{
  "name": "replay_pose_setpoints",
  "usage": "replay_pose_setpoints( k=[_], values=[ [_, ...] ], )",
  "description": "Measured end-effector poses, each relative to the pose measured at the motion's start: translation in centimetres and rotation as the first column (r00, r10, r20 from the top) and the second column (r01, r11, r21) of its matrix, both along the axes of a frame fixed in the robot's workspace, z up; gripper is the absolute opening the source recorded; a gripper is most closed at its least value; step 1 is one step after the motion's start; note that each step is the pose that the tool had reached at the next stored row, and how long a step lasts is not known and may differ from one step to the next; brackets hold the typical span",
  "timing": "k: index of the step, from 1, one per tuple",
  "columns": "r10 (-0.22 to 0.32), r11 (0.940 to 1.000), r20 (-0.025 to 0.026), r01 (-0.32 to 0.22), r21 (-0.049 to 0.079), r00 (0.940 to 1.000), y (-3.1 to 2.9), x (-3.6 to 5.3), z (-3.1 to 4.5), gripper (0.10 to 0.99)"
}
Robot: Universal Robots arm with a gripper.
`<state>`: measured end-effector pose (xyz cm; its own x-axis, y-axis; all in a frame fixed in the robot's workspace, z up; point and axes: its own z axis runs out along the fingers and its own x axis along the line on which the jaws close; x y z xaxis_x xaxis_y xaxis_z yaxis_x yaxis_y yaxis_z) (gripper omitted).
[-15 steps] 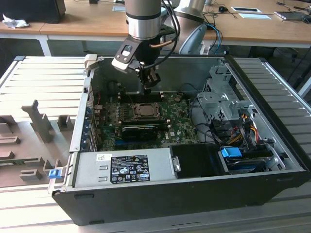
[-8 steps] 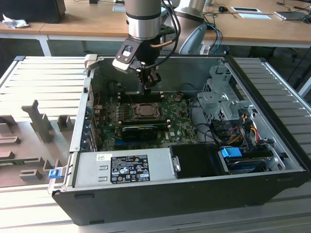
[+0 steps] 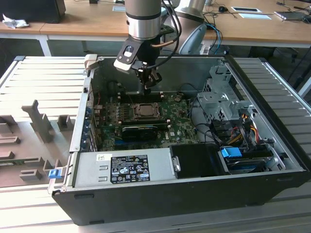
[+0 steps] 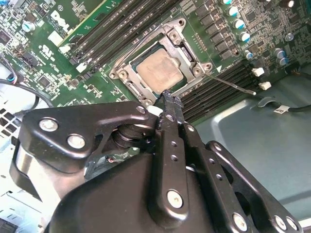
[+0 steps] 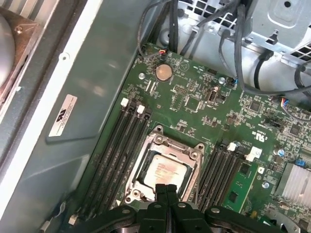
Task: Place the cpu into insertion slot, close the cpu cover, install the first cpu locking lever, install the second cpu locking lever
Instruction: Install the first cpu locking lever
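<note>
Claw hangs point-down inside the open computer case in the exterior view, fingers pressed together with nothing between them. Right beneath its tip the cpu sits in the insertion slot on the green board. A long black card lies nearer the camera than the claw, a power supply nearer still, and a drive cage with cables stands off to the exterior view's right.

In the second wrist view the closed claw ends just above the corner of the socket. The cpu lies just past the tip, and the cpu cover lies flat around it. A thin locking lever juts out from the socket's corner over the black memory slots, beside the tip and apart from it.

In the first wrist view the claw overlaps the chip's near edge. Memory slots flank the socket, while a coin battery and dark cables lie well beyond.
</note>
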<state>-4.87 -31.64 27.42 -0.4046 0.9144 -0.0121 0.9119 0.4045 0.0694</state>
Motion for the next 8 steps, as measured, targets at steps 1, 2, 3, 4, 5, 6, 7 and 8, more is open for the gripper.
replay_pose_setpoints(
  k=[1,2,3,4,5,6,7,8],
  values=[
    [0.014,0.9999,0.0000,-0.014,0.000,0.9999,0.00,0.00,0.00,0.106],
    [0.020,0.9998,0.0000,-0.020,0.000,0.9998,0.00,0.00,0.00,0.106],
    [0.027,0.9996,0.0000,-0.027,0.000,0.9996,0.00,0.00,0.00,0.106],
    [0.037,0.9993,0.0000,-0.037,0.000,0.9993,0.00,0.00,0.00,0.106],
    [0.043,0.9991,0.0000,-0.043,0.000,0.9991,0.00,0.00,0.00,0.106],
    [0.055,0.9985,0.0000,-0.055,0.000,0.9985,0.00,0.00,0.00,0.106],
    [0.061,0.9981,0.0000,-0.061,0.000,0.9981,0.00,0.00,0.00,0.106],
    [0.068,0.9977,0.0000,-0.068,0.000,0.9977,0.00,0.00,0.00,0.106]
  ],
)
